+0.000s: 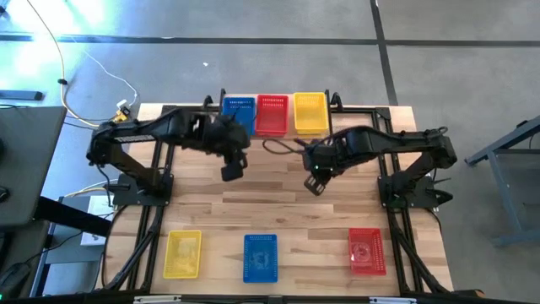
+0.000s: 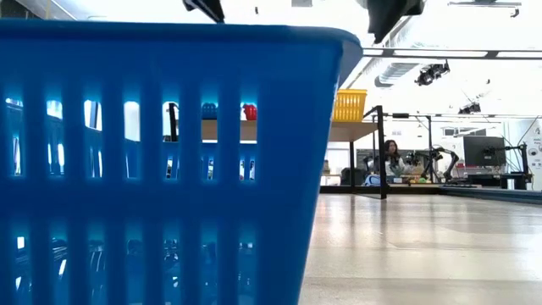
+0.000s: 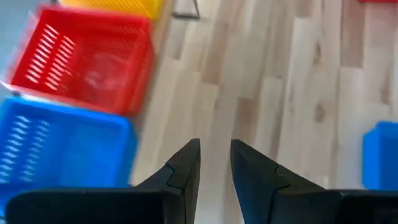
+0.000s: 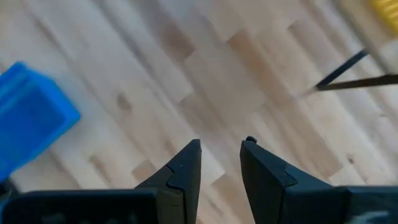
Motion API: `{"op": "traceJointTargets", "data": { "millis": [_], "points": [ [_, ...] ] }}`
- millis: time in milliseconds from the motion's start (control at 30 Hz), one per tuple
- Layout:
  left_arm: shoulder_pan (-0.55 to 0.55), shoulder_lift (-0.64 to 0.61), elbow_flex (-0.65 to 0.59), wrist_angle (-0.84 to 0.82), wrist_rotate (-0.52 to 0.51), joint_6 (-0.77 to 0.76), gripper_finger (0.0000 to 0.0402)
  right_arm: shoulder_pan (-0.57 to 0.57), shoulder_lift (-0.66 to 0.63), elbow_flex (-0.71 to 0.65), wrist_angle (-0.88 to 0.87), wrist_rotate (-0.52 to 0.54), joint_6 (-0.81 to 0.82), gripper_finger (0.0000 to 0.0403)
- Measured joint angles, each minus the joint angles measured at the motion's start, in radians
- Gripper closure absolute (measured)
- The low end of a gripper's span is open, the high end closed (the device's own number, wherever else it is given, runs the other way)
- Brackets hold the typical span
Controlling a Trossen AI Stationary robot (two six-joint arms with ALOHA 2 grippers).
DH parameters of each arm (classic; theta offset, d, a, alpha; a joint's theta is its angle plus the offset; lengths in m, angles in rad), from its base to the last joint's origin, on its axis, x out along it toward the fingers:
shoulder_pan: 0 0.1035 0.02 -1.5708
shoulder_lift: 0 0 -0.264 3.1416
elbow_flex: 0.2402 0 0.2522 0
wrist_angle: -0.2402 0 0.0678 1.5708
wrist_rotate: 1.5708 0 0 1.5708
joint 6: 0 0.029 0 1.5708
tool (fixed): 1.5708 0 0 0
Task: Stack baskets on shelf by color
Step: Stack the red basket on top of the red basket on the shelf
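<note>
Baskets sit in two rows in the high view: a blue basket stack (image 1: 239, 115), a red basket stack (image 1: 272, 114) and a yellow basket stack (image 1: 310, 111) side by side on the shelf (image 1: 337, 108) at upper centre, and a yellow basket (image 1: 183, 253), a blue basket (image 1: 261, 257) and a red basket (image 1: 366, 251) well apart along the lower edge of the table (image 1: 287, 207). Reaching in from the picture's left, the left arm bends at its elbow and holds the left gripper (image 1: 233, 170) over bare wood just below the shelf; the right arm mirrors it from the right, with the right gripper (image 1: 315, 184) near the centre. Each wrist view shows its own fingers slightly parted with nothing between them, over planks. Only the low view shows a blue mesh wall filling its left side, the shelf's yellow stack beyond, and a seated person (image 2: 392, 158) far behind.
</note>
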Motion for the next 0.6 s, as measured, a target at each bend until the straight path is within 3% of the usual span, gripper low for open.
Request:
{"op": "traceJointTargets", "data": {
  "millis": [367, 600],
  "points": [
    [-0.182, -0.115, -0.218, 0.008, -0.02, -0.213, 0.0325, 0.163, 0.0, 0.0, -0.047, -0.023, 0.057, 0.0304],
    [-0.256, -0.157, -0.295, 0.012, -0.025, -0.319, 0.0326, 0.282, 0.0, 0.0, -0.106, -0.025, 0.236, 0.0304]
  ]
}}
